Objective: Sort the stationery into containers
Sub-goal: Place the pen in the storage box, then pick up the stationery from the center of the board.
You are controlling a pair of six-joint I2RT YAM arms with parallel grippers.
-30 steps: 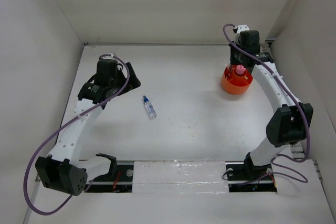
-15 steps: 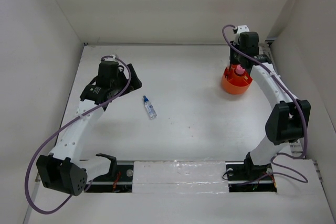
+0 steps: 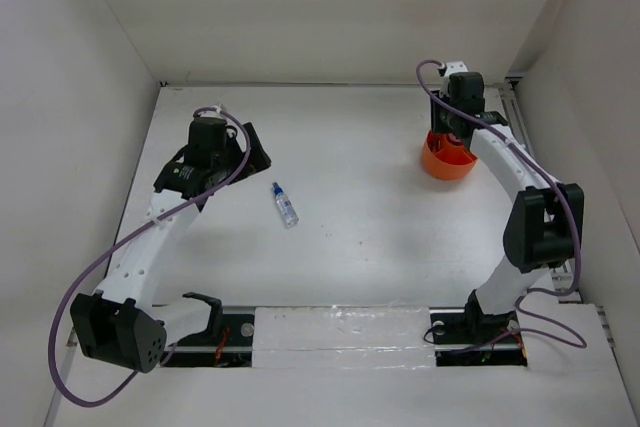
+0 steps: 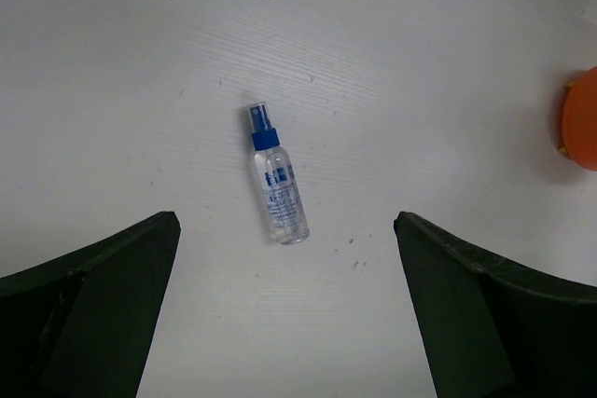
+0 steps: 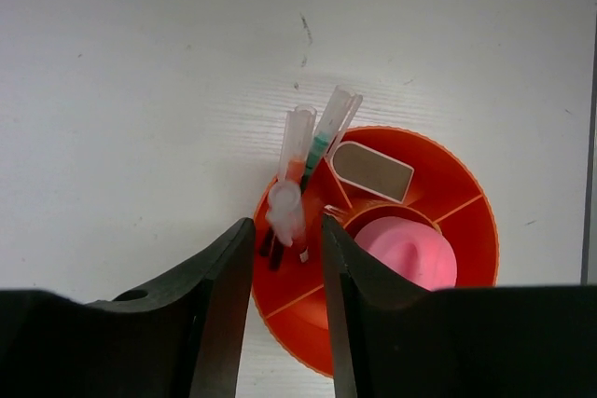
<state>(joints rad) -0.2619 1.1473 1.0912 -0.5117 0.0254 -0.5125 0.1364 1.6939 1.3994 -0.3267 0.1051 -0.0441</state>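
Observation:
A clear blue-capped bottle point(image 3: 286, 205) lies on the white table; in the left wrist view the bottle point(image 4: 277, 177) lies ahead of my open, empty left gripper point(image 4: 284, 309). The round orange tub point(image 3: 447, 162) stands at the back right. My right gripper point(image 5: 285, 230) hovers over the tub point(image 5: 466, 193) with its jaws a little apart, either side of a red pen point(image 5: 287, 202) that stands in a compartment without touching it. Another red pen point(image 5: 297, 142) and a dark green pen point(image 5: 322, 142) stand beside it. An eraser block point(image 5: 371, 171) and a pink-capped cylinder point(image 5: 408, 251) fill other compartments.
White walls close in the table at the back and on both sides. The tub's edge point(image 4: 583, 118) shows at the far right of the left wrist view. My left gripper point(image 3: 252, 152) is at the table's back left.
My right gripper has moved a little left over the tub and now hides the pink cap in the top view. The left arm has barely moved.

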